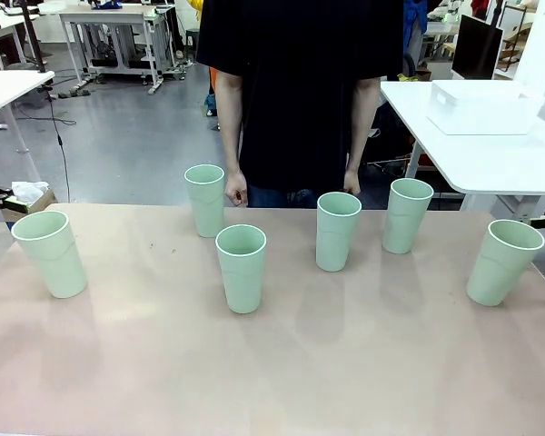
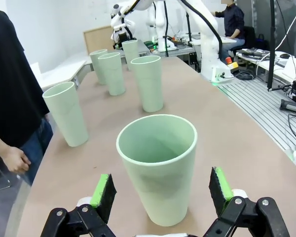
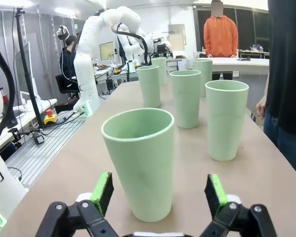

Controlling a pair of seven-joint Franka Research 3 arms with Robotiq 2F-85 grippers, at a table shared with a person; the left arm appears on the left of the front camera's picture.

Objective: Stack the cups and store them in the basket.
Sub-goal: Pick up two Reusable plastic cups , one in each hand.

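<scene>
Cups (image 1: 242,268), all six, stand singly on the counter (image 1: 282,372), none nested; the basket (image 1: 483,107) sits apart on a neighbouring white counter (image 1: 500,163). Left tool (image 2: 162,191) and right tool (image 3: 159,191) both gape, each facing an end cup, holding nothing. All the work lies ahead, I'd say.

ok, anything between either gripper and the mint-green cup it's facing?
Nothing visible. The open left gripper faces the tall pale mint-green plastic tumbler nearest it head-on, its pads flanking the tumbler with gaps either side. Same for the open right gripper and its nearest tumbler. The other tumblers stand farther back.
</scene>
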